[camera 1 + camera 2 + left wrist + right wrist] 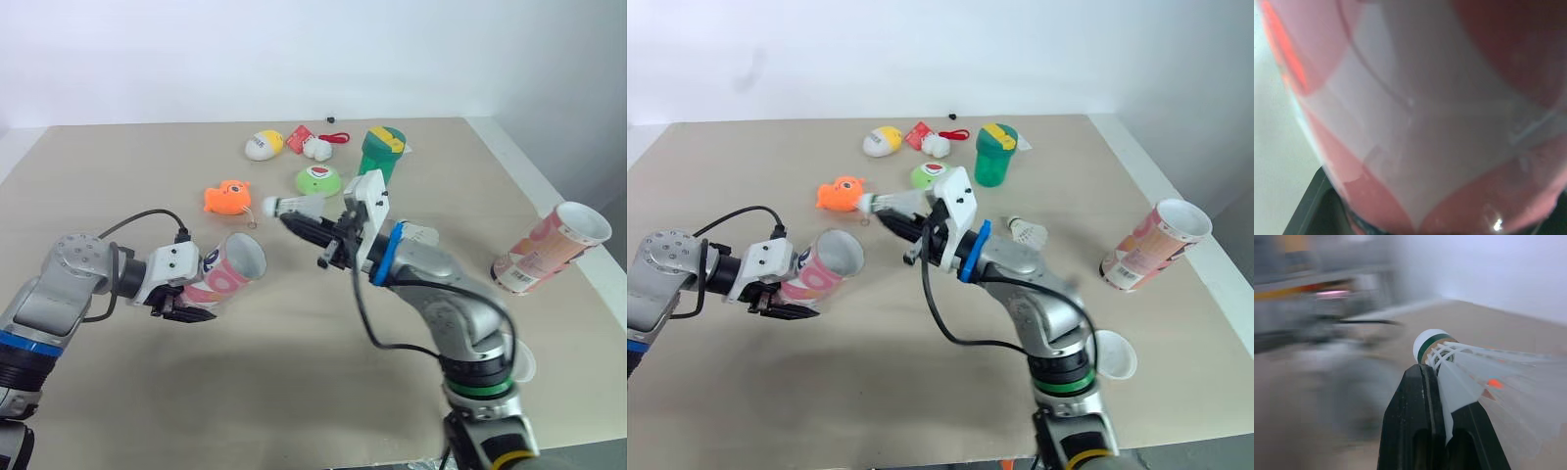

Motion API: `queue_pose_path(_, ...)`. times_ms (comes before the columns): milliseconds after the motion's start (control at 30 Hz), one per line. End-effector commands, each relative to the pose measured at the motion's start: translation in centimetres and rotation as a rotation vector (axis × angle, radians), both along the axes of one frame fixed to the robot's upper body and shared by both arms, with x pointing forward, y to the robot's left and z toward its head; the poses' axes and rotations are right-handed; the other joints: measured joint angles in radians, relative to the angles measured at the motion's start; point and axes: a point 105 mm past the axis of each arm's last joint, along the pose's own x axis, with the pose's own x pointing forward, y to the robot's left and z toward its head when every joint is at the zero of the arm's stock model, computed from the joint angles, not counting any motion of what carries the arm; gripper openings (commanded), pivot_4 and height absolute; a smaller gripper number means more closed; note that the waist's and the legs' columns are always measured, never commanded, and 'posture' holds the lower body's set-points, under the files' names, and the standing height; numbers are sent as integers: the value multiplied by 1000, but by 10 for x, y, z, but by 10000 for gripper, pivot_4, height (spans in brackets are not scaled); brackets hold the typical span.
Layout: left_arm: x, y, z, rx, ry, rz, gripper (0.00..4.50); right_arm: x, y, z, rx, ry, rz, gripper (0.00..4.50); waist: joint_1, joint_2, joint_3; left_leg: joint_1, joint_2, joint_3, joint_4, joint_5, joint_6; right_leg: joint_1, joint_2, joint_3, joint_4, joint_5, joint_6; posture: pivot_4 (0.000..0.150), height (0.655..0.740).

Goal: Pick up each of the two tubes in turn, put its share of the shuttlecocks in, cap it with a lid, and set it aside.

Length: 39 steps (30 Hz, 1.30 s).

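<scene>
Beige bench [294, 382], second tube [549, 247] standing at your right. Your left tool [189, 309] grips one tube [233, 269]; your right tool [300, 224] pinches a shuttlecock [292, 206] near its mouth.

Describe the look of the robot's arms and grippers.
Both arms are rounded silver-grey links. The left arm carries a blue band and a looping black cable; the right arm has a blue ring, a green ring and a black cable. The left gripper and right gripper each have a white housing and two black fingers.

White shuttlecock [294, 207] pinched aloft; pink tube [227, 271] held tilted, mouth toward it; second tube [551, 249] standing far right.
</scene>
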Motion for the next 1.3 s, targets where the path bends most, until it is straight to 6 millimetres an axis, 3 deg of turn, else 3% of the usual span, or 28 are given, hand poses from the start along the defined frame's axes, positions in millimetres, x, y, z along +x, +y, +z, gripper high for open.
queue_pose_path(33,0,-4,0,-6,2,-20,29917,-15,6,-1,-74,-41,93,578,1,0,0,0,0,0,0,0,0,0,0,0,0,0,0,1500,7400)
queue_pose_path(167,0,-6,0,-11,1,-20,29917,0,16,-13,-150,-77,37,578,1,0,0,0,0,0,0,0,0,0,0,0,0,0,0,1500,7400)
queue_pose_path(333,0,-8,0,-18,1,-22,29917,7,33,-13,-166,-108,30,578,3,0,0,-1,0,0,1,0,0,-1,0,0,0,0,0,1500,7400)
queue_pose_path(433,-1,-8,-1,-19,1,-21,29917,2,34,-4,-99,-65,54,9219,4,0,0,-1,-1,0,1,0,0,-1,-1,0,0,0,0,1500,7400)
queue_pose_path(533,-1,-8,-2,-20,2,-20,29917,-3,29,4,-14,-32,57,22422,4,0,0,-1,0,0,1,0,0,0,-1,-1,0,0,0,1500,7400)
queue_pose_path(667,-2,-9,-3,-22,4,-23,29917,-4,6,20,151,13,-15,40626,6,0,0,-1,-1,-1,1,0,0,0,-1,-1,0,0,1,1500,7400)
queue_pose_path(700,-2,-9,-3,-23,5,-24,29917,0,-5,21,177,10,-76,43366,6,0,0,-1,-1,-1,1,0,0,0,-1,-1,0,-1,1,1500,7400)
queue_pose_path(900,-5,-10,-6,-22,16,-33,29917,46,-105,2,218,-126,-751,43366,6,0,0,-1,-3,0,0,0,0,0,-3,-1,0,-2,1,1500,7400)
queue_pose_path(1067,-3,-11,-7,-23,17,-41,29917,57,-155,-27,138,-163,-1124,43366,6,0,0,0,-3,1,-1,0,0,0,-3,1,0,-2,2,1500,7400)
queue_pose_path(1300,0,-14,-7,-23,14,-54,29917,50,-159,-78,180,64,-1253,43366,6,1,-1,0,-3,2,0,0,0,0,-3,2,0,-1,2,1500,7400)
